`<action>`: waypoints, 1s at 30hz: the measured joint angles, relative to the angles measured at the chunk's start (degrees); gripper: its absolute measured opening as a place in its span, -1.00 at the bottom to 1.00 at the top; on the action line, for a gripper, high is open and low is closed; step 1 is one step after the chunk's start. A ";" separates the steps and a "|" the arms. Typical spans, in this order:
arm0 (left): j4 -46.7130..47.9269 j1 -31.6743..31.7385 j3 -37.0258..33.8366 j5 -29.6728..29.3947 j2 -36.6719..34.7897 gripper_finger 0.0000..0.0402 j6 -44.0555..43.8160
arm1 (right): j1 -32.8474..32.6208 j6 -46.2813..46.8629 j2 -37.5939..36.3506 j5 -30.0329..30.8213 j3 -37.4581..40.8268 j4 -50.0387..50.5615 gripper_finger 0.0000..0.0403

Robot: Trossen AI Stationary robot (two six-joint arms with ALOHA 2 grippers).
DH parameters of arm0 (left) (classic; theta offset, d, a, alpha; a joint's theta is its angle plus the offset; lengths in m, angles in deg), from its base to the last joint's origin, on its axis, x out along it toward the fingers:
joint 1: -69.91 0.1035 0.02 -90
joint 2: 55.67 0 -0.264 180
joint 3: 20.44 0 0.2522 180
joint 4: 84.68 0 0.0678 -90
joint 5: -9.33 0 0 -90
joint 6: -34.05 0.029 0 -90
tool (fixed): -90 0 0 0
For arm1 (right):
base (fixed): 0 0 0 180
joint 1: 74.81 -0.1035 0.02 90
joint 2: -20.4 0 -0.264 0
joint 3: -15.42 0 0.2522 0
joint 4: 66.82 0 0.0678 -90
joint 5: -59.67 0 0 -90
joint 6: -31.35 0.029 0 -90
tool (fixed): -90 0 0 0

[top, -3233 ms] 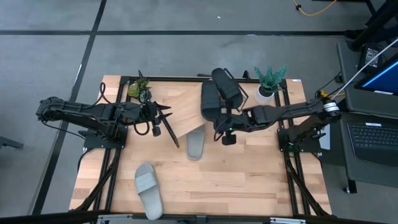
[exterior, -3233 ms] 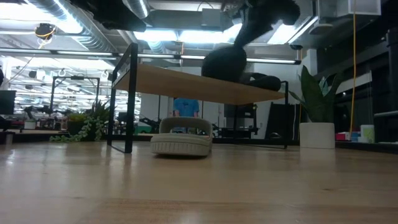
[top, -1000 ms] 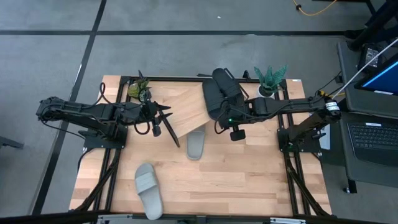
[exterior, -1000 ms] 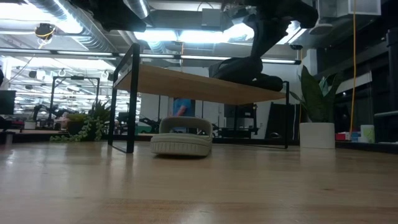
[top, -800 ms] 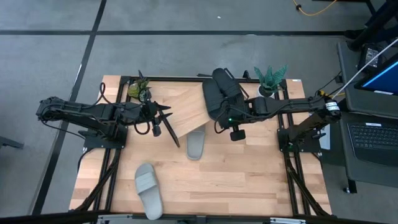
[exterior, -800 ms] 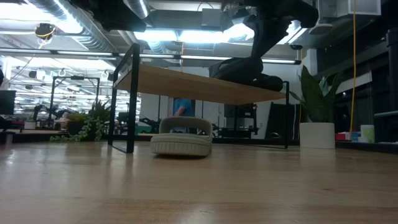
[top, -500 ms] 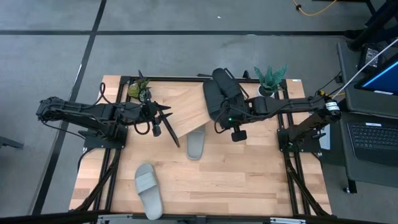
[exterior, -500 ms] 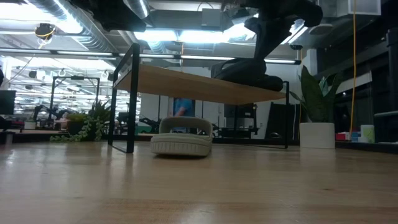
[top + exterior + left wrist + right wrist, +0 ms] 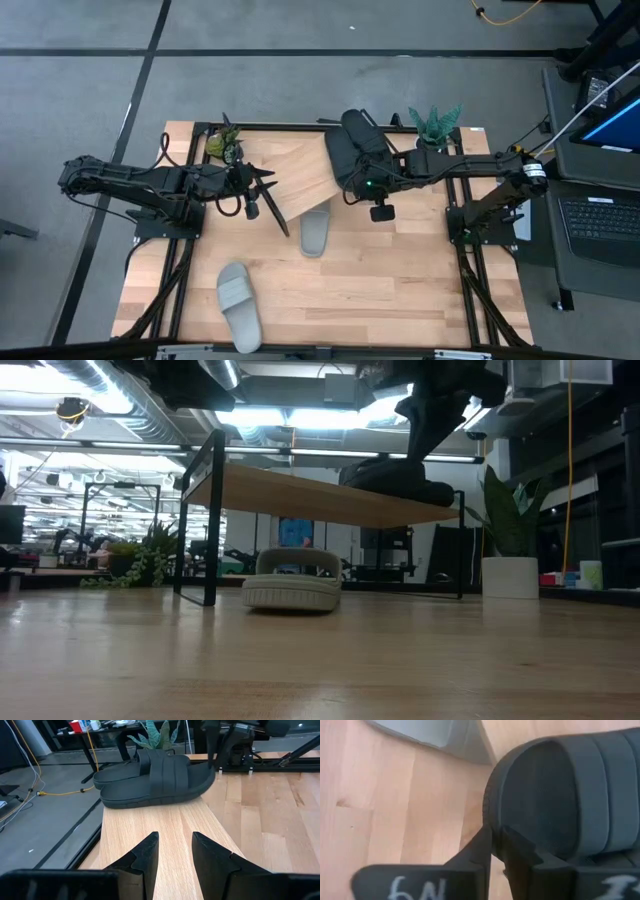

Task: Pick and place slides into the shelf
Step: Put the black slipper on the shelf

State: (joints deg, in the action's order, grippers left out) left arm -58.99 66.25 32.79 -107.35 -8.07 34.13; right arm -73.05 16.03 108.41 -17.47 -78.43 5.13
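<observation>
Now right hand point(image 9: 496, 851) narrowly parted astride black slide point(image 9: 560, 795) rim on shelf point(image 9: 300, 170).

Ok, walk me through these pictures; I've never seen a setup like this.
It is a table robot with two dark arms, each ending in a two-finger gripper. One picture looks straight down, one looks level across the tabletop, and two come from cameras on the wrists. Two black slides lie on the tilted wooden shelf; one grey slide lies partly under it, another in the open. The right gripper sits at the end of one black slide. The left gripper waits open and empty at the shelf's left side.
</observation>
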 joint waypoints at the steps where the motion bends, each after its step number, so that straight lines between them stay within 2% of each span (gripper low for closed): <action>1: 0.00 0.00 0.00 0.02 0.00 -0.45 -0.01 | 0.20 0.30 0.00 0.07 0.00 0.01 -0.75; 6: 0.00 0.00 0.00 0.01 0.00 -0.45 -0.06 | 0.82 0.33 0.00 0.13 0.00 0.07 -0.67; 22: 0.00 -0.20 0.00 0.02 0.00 -0.45 -0.22 | 1.08 4.55 0.02 2.89 0.00 4.62 -0.69; 30: 0.00 -2.33 0.00 0.04 0.00 -0.45 -1.07 | 1.08 4.49 0.02 7.84 0.02 3.91 -0.69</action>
State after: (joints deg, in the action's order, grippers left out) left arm -58.99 63.92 32.79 -107.30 -8.07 33.06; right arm -71.96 20.52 108.43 -9.63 -78.41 9.04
